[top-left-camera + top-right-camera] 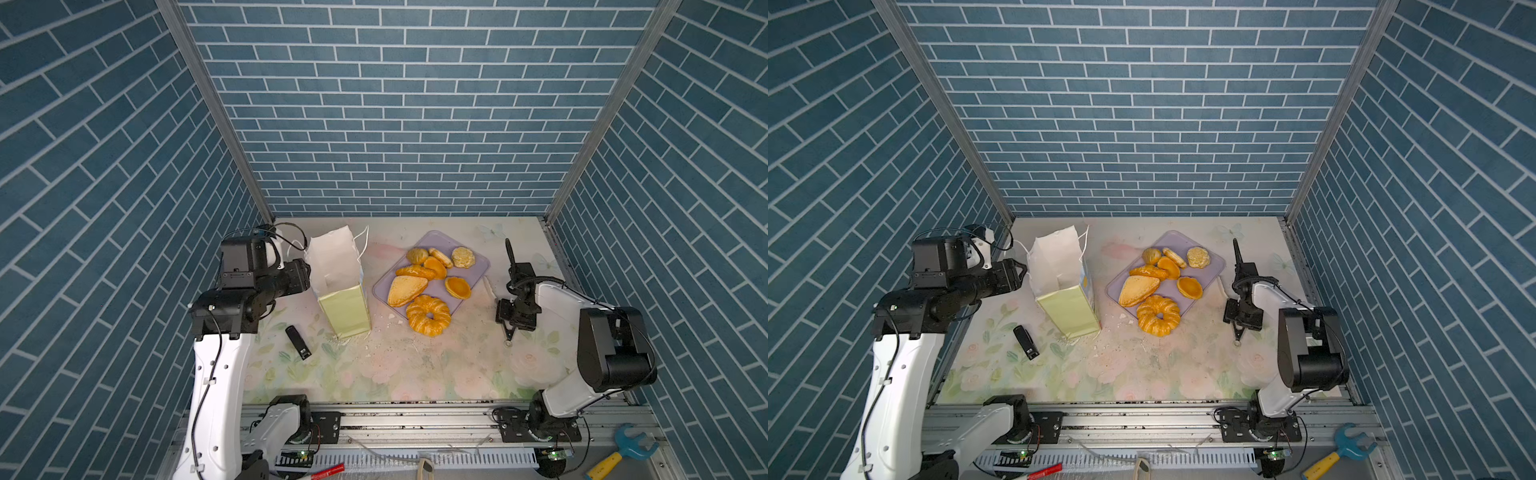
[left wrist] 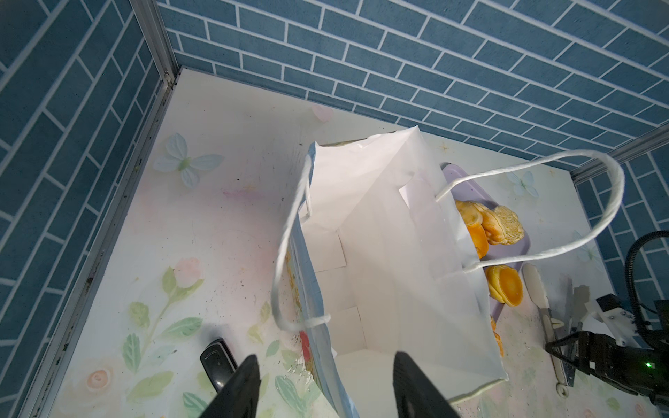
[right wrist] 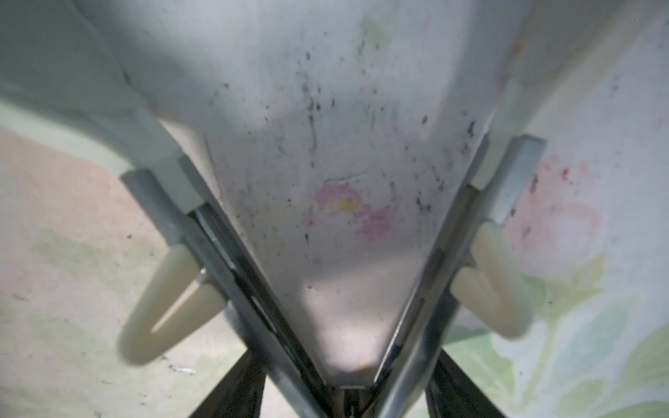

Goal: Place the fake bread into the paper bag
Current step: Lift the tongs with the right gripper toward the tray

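Observation:
The fake bread sits around the table's middle in both top views: a ring croissant (image 1: pixel 428 315) (image 1: pixel 1158 314), a triangular toast slice (image 1: pixel 405 289) and several small buns and rolls (image 1: pixel 457 287). To their left the paper bag (image 1: pixel 340 286) (image 1: pixel 1063 286) (image 2: pixel 380 253) stands upright with its mouth open and its white inside bare. My left gripper (image 1: pixel 309 270) (image 2: pixel 326 356) is open at the bag's left rim, and the rim's edge runs between its fingers. My right gripper (image 1: pixel 508 332) (image 3: pixel 345 354) is open, low over the table, straddling metal tongs (image 3: pixel 253 289) near their hinge.
A lavender tray (image 1: pixel 478 262) holds most of the bread; the croissant overhangs its near edge. A small black device (image 1: pixel 298 342) (image 2: pixel 217 362) lies to the left of the bag. Crumbs dot the floral mat. A blue-and-yellow toy wrench (image 1: pixel 623 449) lies beyond the front rail.

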You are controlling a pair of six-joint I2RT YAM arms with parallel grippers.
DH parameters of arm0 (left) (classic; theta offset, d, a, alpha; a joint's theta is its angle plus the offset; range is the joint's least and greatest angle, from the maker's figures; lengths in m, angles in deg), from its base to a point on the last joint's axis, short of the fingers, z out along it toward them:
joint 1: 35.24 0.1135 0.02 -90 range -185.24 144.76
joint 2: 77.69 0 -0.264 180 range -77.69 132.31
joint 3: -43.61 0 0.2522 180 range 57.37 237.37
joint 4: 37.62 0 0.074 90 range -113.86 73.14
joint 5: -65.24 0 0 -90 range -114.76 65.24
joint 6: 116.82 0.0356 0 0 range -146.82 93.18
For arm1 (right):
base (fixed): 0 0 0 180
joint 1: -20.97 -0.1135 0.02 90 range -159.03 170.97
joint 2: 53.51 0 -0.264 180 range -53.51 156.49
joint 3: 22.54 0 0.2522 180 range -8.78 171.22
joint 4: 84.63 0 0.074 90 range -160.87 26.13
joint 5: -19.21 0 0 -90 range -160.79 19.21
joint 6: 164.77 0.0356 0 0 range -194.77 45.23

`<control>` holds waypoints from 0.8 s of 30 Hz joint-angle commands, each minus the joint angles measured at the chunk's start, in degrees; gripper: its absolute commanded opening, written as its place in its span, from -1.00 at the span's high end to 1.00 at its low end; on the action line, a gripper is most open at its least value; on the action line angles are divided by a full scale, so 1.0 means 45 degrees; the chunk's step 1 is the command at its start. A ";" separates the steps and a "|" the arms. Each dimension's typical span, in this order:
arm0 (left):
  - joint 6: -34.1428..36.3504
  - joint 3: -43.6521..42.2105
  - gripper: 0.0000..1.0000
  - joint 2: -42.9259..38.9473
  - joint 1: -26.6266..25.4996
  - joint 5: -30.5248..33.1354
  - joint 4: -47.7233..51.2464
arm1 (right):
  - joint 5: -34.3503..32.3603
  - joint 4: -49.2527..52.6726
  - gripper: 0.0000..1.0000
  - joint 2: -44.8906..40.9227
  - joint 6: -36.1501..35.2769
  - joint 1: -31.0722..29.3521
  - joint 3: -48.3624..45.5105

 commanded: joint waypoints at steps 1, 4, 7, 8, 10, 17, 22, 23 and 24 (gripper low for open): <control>0.0099 -0.0045 -0.21 -0.0052 0.0029 -0.0095 0.0062 | 0.0035 -0.0018 -0.35 0.0500 0.0371 -0.0028 0.0322; 0.0123 -0.0021 -0.21 -0.0038 0.0029 -0.0056 0.0095 | 0.0023 0.0068 -0.33 0.0783 0.0347 -0.0026 0.0443; 0.0126 -0.0024 -0.21 -0.0033 0.0029 -0.0026 0.0096 | 0.0002 0.0021 -0.27 0.0732 0.0366 -0.0049 0.0419; 0.0121 -0.0026 -0.21 -0.0038 0.0029 -0.0044 0.0093 | 0.0011 0.0020 -0.25 0.0712 0.0367 -0.0049 0.0409; 0.0124 -0.0021 -0.21 -0.0036 0.0029 -0.0067 0.0081 | -0.0010 0.0054 -0.20 0.0597 0.0334 -0.0060 0.0380; 0.0232 0.0072 -0.21 -0.0038 0.0029 -0.0007 0.0115 | -0.0387 0.0707 0.03 -0.0699 0.0143 -0.0053 0.0464; 0.0131 -0.0014 -0.21 -0.0038 0.0029 -0.0006 0.0017 | -0.0932 0.1591 0.09 -0.1936 -0.0224 -0.0062 0.0882; 0.0109 -0.0038 -0.21 -0.0044 0.0029 -0.0007 -0.0016 | -0.1020 0.1771 0.10 -0.2172 -0.0301 -0.0064 0.1021; 0.0076 -0.0090 -0.21 -0.0074 0.0038 -0.0007 -0.0055 | -0.1056 0.1948 0.09 -0.2365 -0.0377 -0.0060 0.1135</control>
